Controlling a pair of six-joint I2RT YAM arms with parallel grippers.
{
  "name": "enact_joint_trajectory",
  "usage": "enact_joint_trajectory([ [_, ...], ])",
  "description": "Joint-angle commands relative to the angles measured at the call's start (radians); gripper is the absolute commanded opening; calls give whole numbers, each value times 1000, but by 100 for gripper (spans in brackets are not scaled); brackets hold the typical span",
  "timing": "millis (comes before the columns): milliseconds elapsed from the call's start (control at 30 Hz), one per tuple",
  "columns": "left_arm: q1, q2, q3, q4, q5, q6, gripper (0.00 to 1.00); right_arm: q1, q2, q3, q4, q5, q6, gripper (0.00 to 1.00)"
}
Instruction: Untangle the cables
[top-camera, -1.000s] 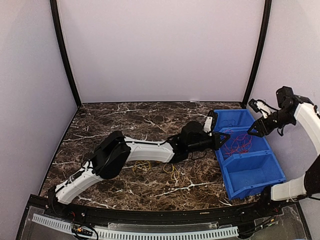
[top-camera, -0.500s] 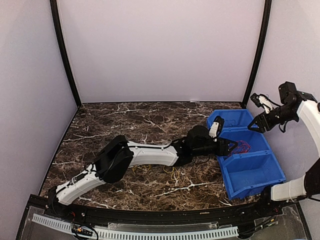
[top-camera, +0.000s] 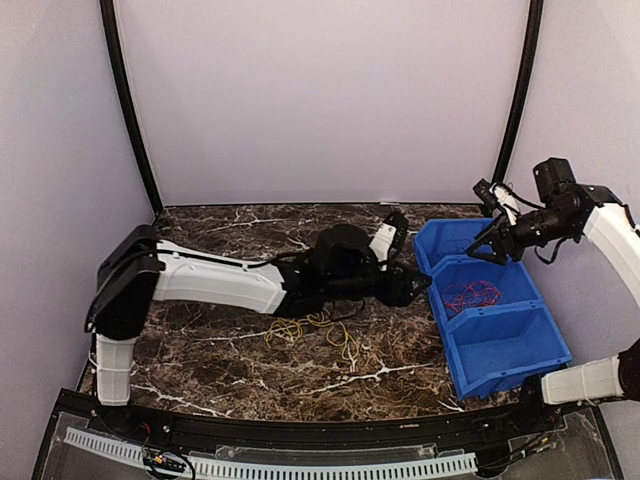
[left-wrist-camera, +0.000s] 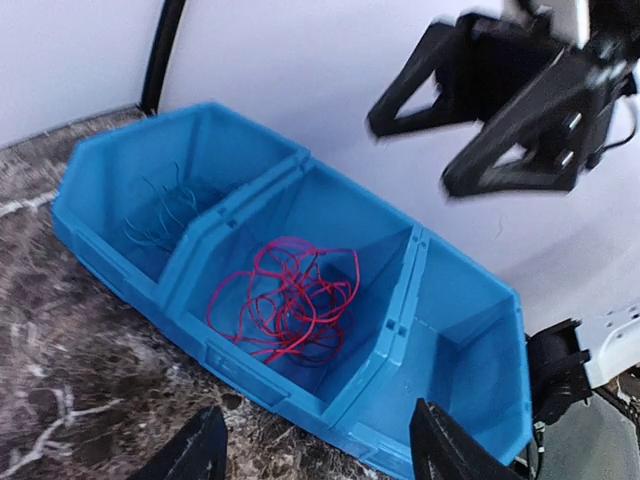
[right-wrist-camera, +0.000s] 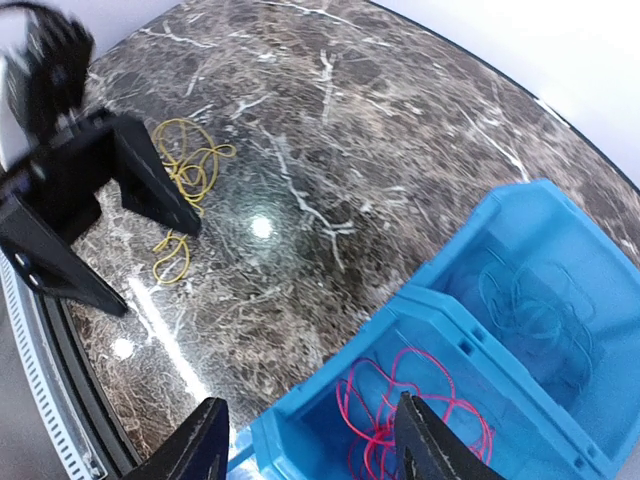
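Dark marble surface (top-camera: 200, 240) lay under everything I watched. Red cable (left-wrist-camera: 285, 300) sat loosely coiled in the middle compartment of a blue bin (left-wrist-camera: 470, 340). Thin blue cable (left-wrist-camera: 160, 215) lay in the far compartment, and yellow cable (top-camera: 310, 330) sprawled on the surface near my left arm. My left tool (left-wrist-camera: 318, 450) stood spread and empty just beside the bin. My right tool (right-wrist-camera: 310, 440) hung above the bin's far end, spread, gripping nothing.

Looks like a robotics lab test booth: walled in plain pale lilac panels (top-camera: 320, 100), framed by black corner posts (top-camera: 130, 110), floored with dark marble-patterned counter (top-camera: 230, 235).
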Motion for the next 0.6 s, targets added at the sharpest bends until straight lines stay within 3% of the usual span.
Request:
enact_joint_trajectory([
  [0, 24, -301, -208, -92, -173, 83, 65, 143, 25, -41, 129, -42, 46, 57],
  [267, 50, -585, -575, -317, -370, -59, 57, 446, 199, -95, 225, -14, 28, 56],
  [433, 93, -673, -769, -312, -361, -211, 53, 645, 367, -105, 268, 75, 6, 55],
  [567, 107, -687, -839, -304, -361, -284, 53, 755, 467, -82, 322, 133, -14, 54],
])
